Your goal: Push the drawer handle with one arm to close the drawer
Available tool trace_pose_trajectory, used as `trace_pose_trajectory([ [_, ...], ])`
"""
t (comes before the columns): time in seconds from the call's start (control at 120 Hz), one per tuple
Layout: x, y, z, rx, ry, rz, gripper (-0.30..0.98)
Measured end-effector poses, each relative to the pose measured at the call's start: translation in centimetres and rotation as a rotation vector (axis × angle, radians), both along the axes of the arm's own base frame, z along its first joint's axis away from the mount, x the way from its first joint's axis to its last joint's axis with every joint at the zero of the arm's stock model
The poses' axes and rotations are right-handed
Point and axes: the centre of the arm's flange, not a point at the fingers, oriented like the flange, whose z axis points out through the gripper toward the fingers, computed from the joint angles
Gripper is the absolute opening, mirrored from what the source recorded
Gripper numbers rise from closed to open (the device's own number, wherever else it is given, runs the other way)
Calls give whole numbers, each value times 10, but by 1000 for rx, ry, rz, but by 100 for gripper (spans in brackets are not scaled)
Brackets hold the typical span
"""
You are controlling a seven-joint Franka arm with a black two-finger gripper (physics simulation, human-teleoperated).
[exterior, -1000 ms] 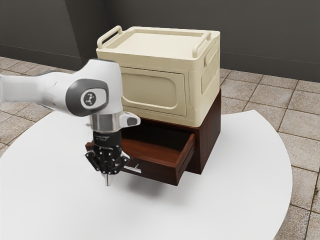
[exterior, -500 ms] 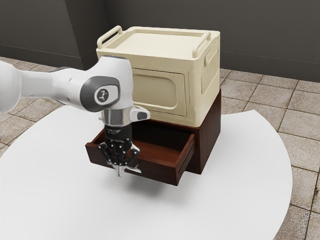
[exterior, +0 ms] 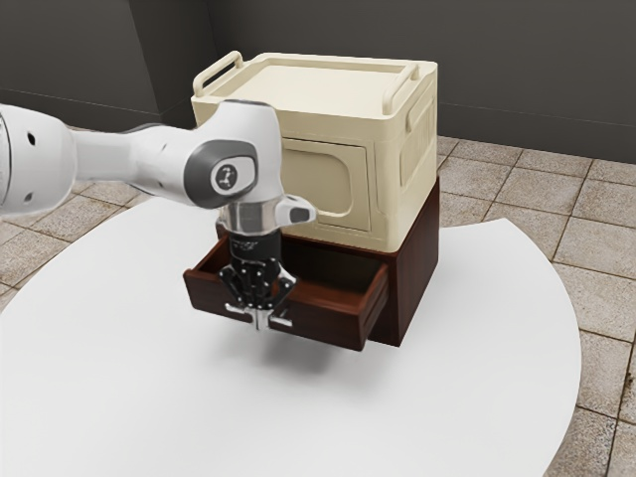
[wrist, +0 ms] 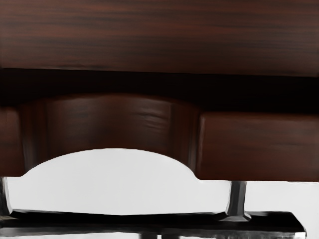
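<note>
My gripper [exterior: 261,321] points down at the front of the dark wooden drawer [exterior: 328,327], its fingers together against the outer side of the silver handle [exterior: 282,321]. The drawer stands partly pulled out of its brown cabinet [exterior: 416,268]. In the wrist view, the handle bar [wrist: 119,218] runs across in front of the drawer front [wrist: 259,147], which has a curved cutout. The tips of my gripper [wrist: 159,236] appear close together at the bar. Part of the handle is hidden behind the fingers in the exterior view.
A cream storage box [exterior: 318,109] with two raised side handles sits on top of the cabinet. Both rest on a round white table [exterior: 477,397]. Tiled floor and dark walls lie beyond the table edge.
My gripper has moved toward the exterior view's right and up to the handle. Over the last half second the drawer has slid partway inward; the cabinet and box have stayed put.
</note>
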Motion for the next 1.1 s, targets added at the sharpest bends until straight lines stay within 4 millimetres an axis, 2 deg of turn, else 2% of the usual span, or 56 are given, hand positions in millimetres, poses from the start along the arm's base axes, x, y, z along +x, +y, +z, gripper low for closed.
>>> trace_pose_trajectory([
  [0.2, 11, 1, 3, -16, -27, -17, -10],
  [0.342, 16, 1, -4, -24, -31, -33, -10],
  [0.7, 42, 15, -4, -50, -71, -63, -10],
  [1.1, 54, 20, -5, -69, -109, -150, -10],
])
